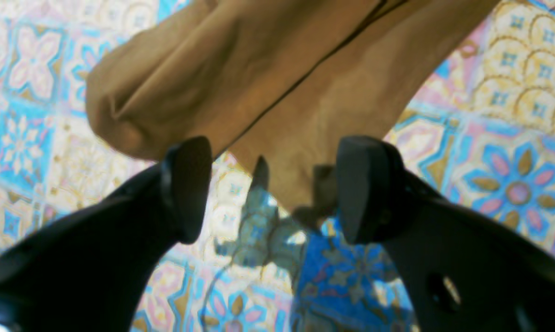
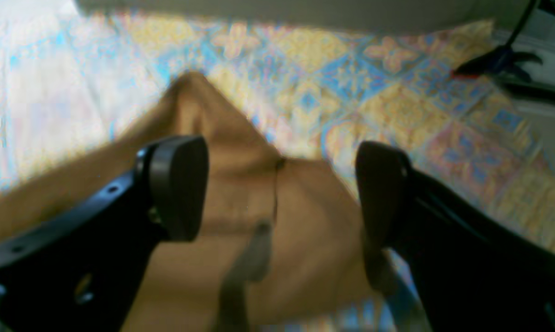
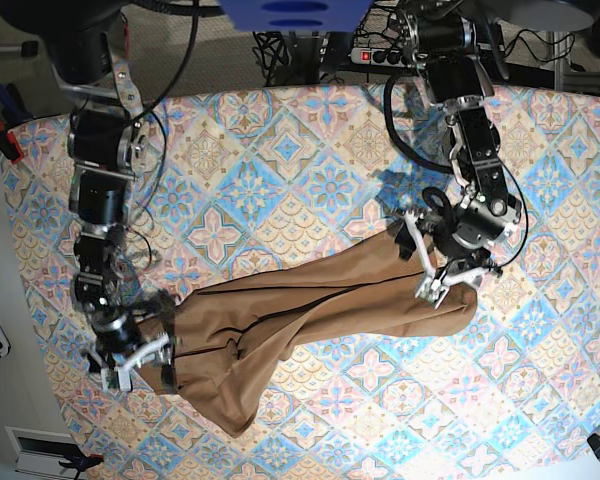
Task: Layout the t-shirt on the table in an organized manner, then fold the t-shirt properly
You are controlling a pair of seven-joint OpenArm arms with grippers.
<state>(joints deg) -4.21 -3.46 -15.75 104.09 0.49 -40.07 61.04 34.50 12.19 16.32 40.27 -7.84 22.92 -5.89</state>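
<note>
Both my claws, left gripper (image 1: pixel 272 189) and right gripper (image 2: pixel 282 189), gape apart, holding nothing. The t-shirt (image 3: pixel 300 305) lies stretched but rumpled across the table (image 3: pixel 280 150); smoothing and folding remain.

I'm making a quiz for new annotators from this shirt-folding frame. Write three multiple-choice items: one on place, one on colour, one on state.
1. Where does the t-shirt lie on the table?
A. Stretched in a long band between the two arms
B. Folded square at the far edge
C. Hanging off the near edge

2. What colour is the t-shirt?
A. Navy
B. Tan-brown
C. White

3. How do the left gripper and right gripper stand?
A. Both shut on cloth
B. Only the left is open
C. Both open

Answers: 1 A, the base view shows it running across from one arm to the other. 2 B, it is plain tan in every view. 3 C, each wrist view shows a wide gap between the fingers, nothing pinched.
</note>
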